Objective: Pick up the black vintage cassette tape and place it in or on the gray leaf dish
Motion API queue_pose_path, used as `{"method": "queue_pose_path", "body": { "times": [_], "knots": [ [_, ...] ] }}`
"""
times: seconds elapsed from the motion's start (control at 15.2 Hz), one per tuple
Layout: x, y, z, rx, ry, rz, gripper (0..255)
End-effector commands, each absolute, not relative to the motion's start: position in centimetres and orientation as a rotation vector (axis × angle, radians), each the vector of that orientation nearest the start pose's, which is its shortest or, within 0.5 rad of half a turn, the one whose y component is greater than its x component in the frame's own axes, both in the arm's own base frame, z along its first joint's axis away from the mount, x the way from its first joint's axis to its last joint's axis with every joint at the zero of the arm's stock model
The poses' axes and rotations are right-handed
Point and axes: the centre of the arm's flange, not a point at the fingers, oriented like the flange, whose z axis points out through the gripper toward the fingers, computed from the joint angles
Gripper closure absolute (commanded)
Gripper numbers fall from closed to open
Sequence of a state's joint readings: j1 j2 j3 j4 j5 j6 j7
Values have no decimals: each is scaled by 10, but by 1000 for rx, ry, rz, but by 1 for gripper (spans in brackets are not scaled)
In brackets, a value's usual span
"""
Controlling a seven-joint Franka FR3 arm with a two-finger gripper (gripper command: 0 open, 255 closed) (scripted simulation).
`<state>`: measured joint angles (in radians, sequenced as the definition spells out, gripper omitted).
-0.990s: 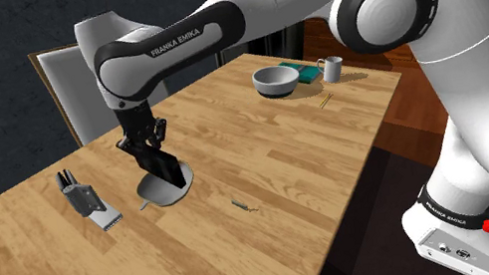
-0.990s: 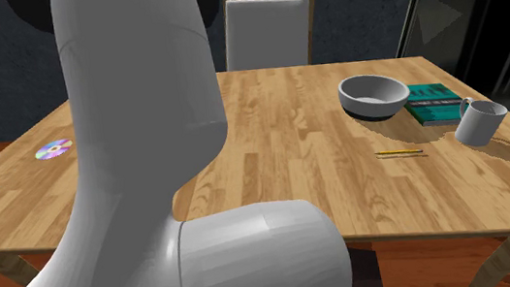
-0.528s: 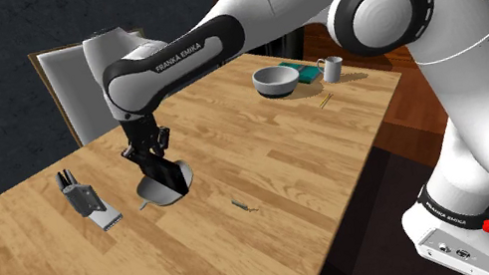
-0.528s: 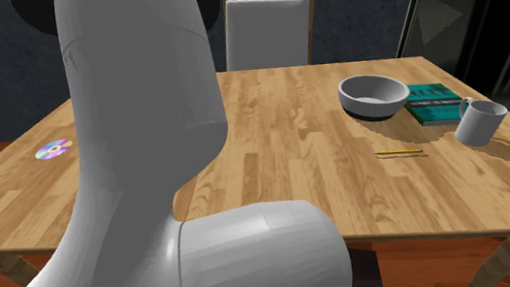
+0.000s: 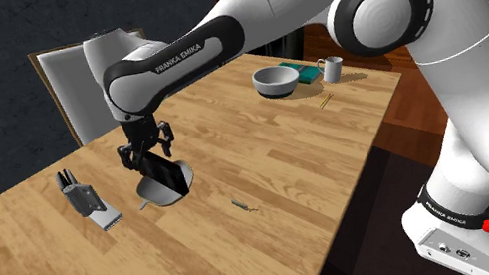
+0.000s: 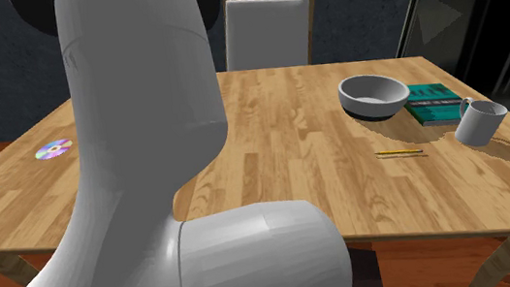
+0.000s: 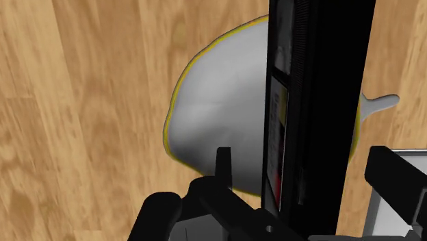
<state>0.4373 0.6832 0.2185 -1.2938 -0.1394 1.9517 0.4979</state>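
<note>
Where the cassette point(image 7: 321, 103) stands edgewise, it hides part of the dish point(image 7: 219, 103).

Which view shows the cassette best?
The wrist view: the cassette is close up, on edge over the dish, between open fingers. The shoulder view shows it small, standing in the dish under the gripper. In the second exterior view the arm covers that side of the table.

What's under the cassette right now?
The grey, yellow-rimmed leaf dish lies under the black cassette, which stands on edge over it. The cassette covers the dish's middle and where they touch.
</note>
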Motion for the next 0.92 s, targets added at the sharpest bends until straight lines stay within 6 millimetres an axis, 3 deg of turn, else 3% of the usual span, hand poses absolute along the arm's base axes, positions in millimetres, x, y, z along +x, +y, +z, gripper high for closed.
{"method": "queue_pose_path", "body": {
  "times": [0.0, 0.13, 0.4, 0.86],
  "knots": [
    [609, 410, 348, -3129, -256, 20, 0],
    [609, 410, 349, -3129, -256, 20, 0],
    [610, 410, 399, -3129, -256, 20, 0],
    [610, 410, 399, -3129, -256, 20, 0]
  ]
}}
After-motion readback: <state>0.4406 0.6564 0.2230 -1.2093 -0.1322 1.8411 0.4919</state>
